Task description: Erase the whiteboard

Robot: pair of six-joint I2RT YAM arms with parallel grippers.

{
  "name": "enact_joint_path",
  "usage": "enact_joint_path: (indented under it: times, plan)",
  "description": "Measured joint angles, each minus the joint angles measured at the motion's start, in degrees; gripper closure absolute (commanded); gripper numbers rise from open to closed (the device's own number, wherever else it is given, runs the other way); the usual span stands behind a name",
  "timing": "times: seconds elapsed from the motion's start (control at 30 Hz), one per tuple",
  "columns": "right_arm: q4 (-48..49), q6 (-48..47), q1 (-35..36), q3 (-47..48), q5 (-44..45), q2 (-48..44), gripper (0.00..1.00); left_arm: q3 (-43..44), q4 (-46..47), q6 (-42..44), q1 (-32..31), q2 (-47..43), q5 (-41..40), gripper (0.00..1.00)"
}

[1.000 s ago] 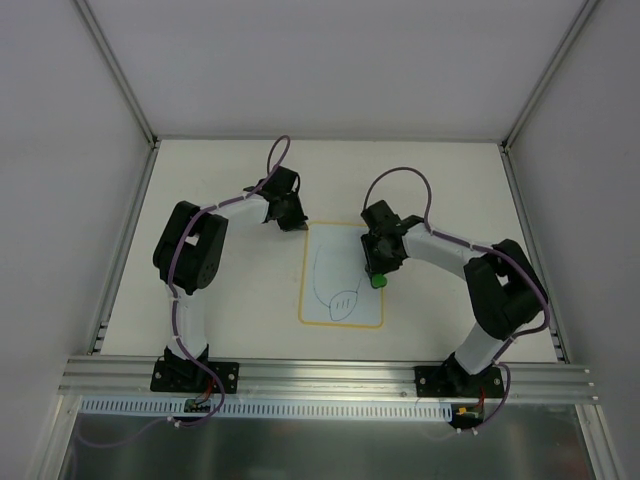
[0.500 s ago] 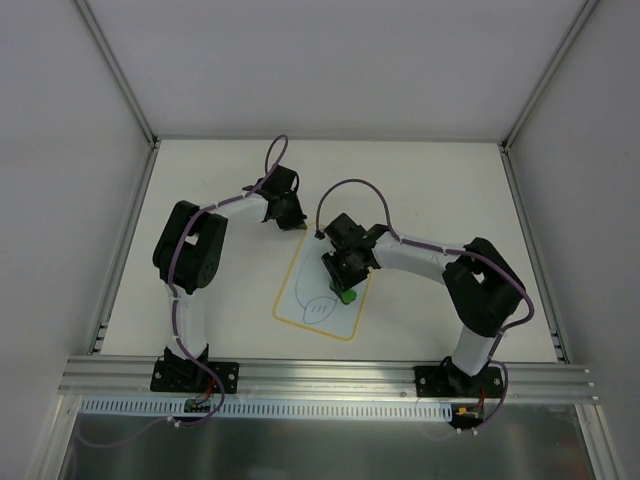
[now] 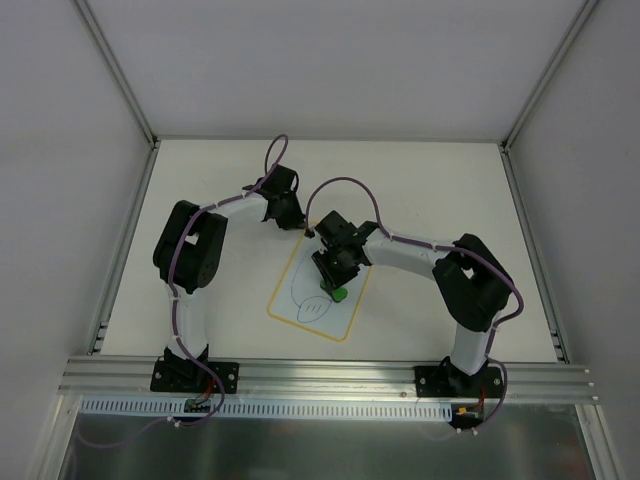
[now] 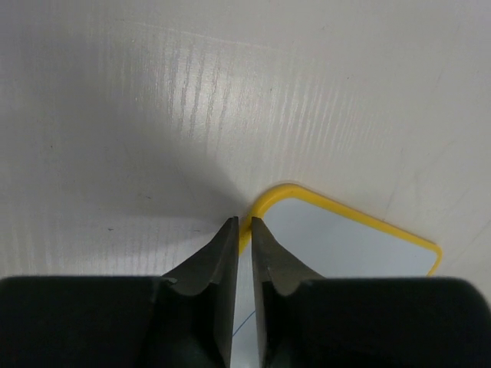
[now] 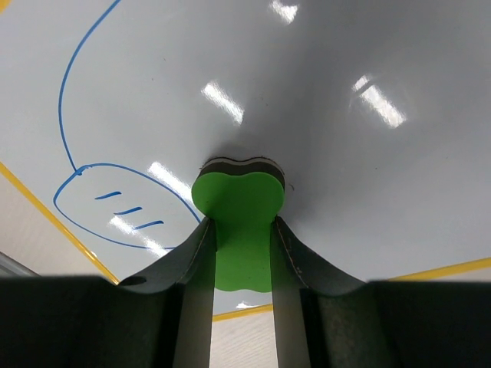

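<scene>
Top view, near first: whiteboard (image 3: pixel 300 288) lay flat on the table (image 3: pixel 430 190) between the arms, skewed, its near end toward the left. Blue scribble (image 3: pixel 312 306) sat at that near end: an oval with short dashes, a long loop running up from it. Just past it, right gripper (image 3: pixel 335 278) was clamped on the green eraser (image 3: pixel 339 293), the eraser's dark pad pressed to the board, scribble beside it unwiped. Right wrist confirmed: fingers either side of the eraser (image 5: pixel 238 222), board (image 5: pixel 322 92) glossy beyond. Farthest, left gripper (image 3: pixel 297 226) was down at the board's far corner. Left wrist: jaws barely open, a thin slit, the board's edge between them, tips at the yellow corner (image 4: pixel 280 192).
</scene>
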Motion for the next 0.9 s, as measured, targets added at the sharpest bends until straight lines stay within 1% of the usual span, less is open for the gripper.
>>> enact_joint_path:
  times: [0.03,0.1,0.13,0.2,0.23,0.27,0.37,0.4,0.5,0.63,0.67,0.8,0.9]
  plan:
    - [0.0,0.1,0.0,0.0,0.2,-0.1,0.68,0.0,-0.2,0.2,0.1,0.0,0.0,0.76]
    - [0.2,0.2,0.0,-0.1,0.8,-0.3,0.61,0.0,-0.3,0.8,0.3,-0.1,-0.1,0.68]
    - [0.3,0.3,0.0,-0.2,1.2,-0.4,0.55,0.0,-0.3,1.2,0.4,-0.2,-0.2,0.61]
    - [0.3,0.6,0.0,-0.2,2.3,-0.7,0.50,0.2,-0.4,1.8,0.8,-0.6,-0.5,0.53]
    - [0.3,0.8,0.0,-0.2,2.7,-1.0,0.42,0.2,-0.5,2.2,0.8,-0.9,-1.1,0.49]
    - [0.3,1.1,-0.2,-0.2,3.1,-1.3,0.39,0.2,-0.7,2.6,1.1,-1.3,-1.5,0.40]
    - [0.3,1.7,-0.9,-0.2,3.5,-2.7,0.28,0.2,-1.3,4.3,1.6,-3.1,-2.6,0.25]
    - [0.3,2.0,-1.4,-0.2,3.5,-3.3,0.28,0.2,-1.5,4.8,1.6,-4.1,-2.9,0.17]
    - [0.3,2.7,-3.7,-0.2,3.5,-5.1,0.29,0.2,-1.7,6.7,1.7,-7.3,-3.2,0.09]
    - [0.5,5.6,-9.2,-1.3,3.9,-7.0,0.33,0.0,-2.0,8.1,1.9,-12.2,-3.2,0.07]
    - [0.5,6.3,-11.2,-1.6,4.1,-7.1,0.36,-0.5,-1.9,8.5,1.8,-13.5,-3.2,0.06]
    - [0.5,8.9,-19.5,-1.9,5.4,-6.8,0.42,-2.9,-2.2,9.9,1.3,-18.1,-2.8,0.05]
    - [0.3,9.8,-23.1,-1.0,6.1,-5.1,0.47,-4.5,-2.9,11.5,-0.5,-20.3,-1.7,0.04]
